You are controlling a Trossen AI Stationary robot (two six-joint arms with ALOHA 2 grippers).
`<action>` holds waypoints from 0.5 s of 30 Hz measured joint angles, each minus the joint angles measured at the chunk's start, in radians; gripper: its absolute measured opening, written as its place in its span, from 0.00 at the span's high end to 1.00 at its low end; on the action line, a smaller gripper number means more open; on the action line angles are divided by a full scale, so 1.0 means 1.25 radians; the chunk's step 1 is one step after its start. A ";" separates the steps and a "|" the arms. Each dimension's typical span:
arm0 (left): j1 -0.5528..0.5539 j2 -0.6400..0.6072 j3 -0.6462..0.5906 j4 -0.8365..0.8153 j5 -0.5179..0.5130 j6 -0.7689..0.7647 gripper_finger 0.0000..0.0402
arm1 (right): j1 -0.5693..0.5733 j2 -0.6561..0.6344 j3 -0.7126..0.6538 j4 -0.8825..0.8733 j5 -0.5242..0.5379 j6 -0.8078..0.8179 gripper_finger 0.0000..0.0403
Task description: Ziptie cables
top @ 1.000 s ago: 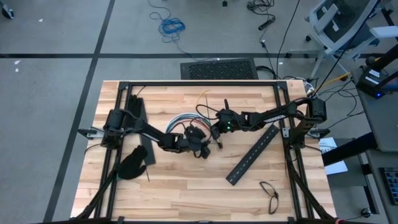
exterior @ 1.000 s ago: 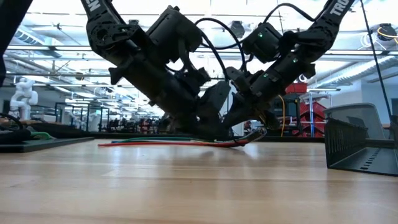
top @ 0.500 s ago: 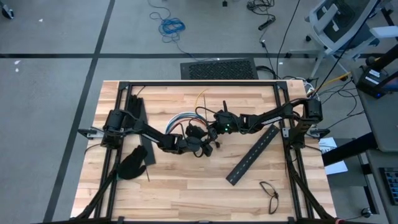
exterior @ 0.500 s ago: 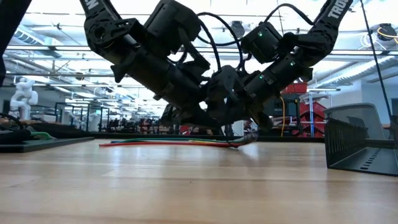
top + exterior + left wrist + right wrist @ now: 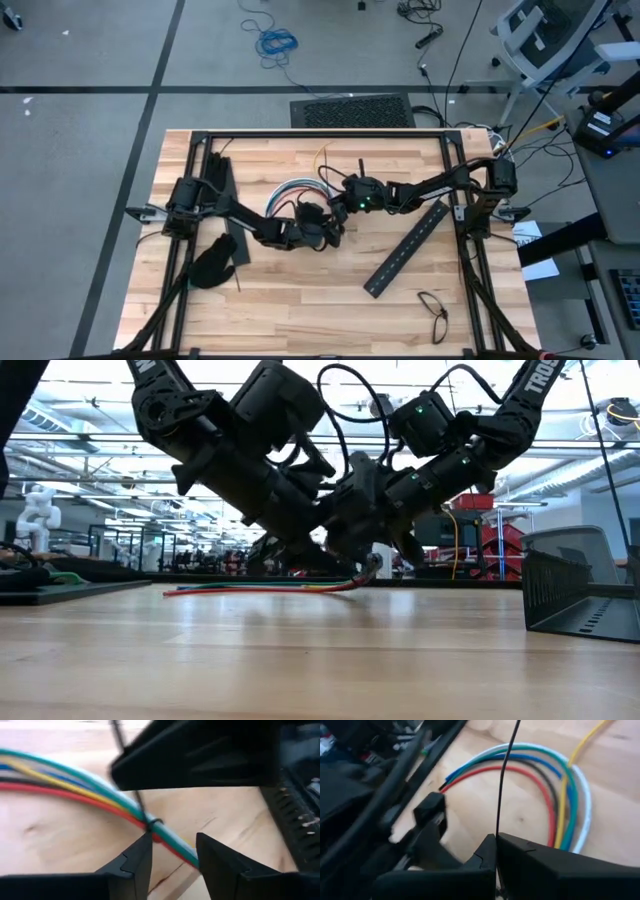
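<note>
Left claw [image 5: 170,852]: parted, straddling the cables [image 5: 75,790] at the ziptie [image 5: 150,824] loop.
Right claw [image 5: 496,845]: clenched on the ziptie's tail, frame centre.

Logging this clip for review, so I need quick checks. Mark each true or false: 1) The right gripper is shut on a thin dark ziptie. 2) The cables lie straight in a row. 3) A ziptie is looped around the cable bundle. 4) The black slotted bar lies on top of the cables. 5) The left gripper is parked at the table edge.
1) True: the right gripper pinches the ziptie.
2) False: the cables curve in an arc.
3) True: a dark loop circles the bundle.
4) False: the black slotted bar lies apart, beside the right arm.
5) False: the left gripper is at the bundle mid-table, fingers either side of it.
</note>
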 joint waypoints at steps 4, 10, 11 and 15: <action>-0.007 0.000 -0.004 -0.022 -0.038 -0.069 0.66 | 0.005 0.000 0.000 -0.011 -0.012 -0.003 1.00; -0.018 0.001 -0.013 -0.020 -0.083 -0.126 0.66 | 0.009 -0.001 0.000 -0.017 -0.014 -0.018 1.00; -0.020 0.001 -0.013 -0.018 -0.084 -0.128 0.66 | 0.009 -0.001 0.000 -0.016 -0.014 -0.019 1.00; -0.021 0.001 -0.013 -0.020 -0.084 -0.131 0.66 | 0.009 -0.001 0.000 -0.014 -0.014 -0.026 1.00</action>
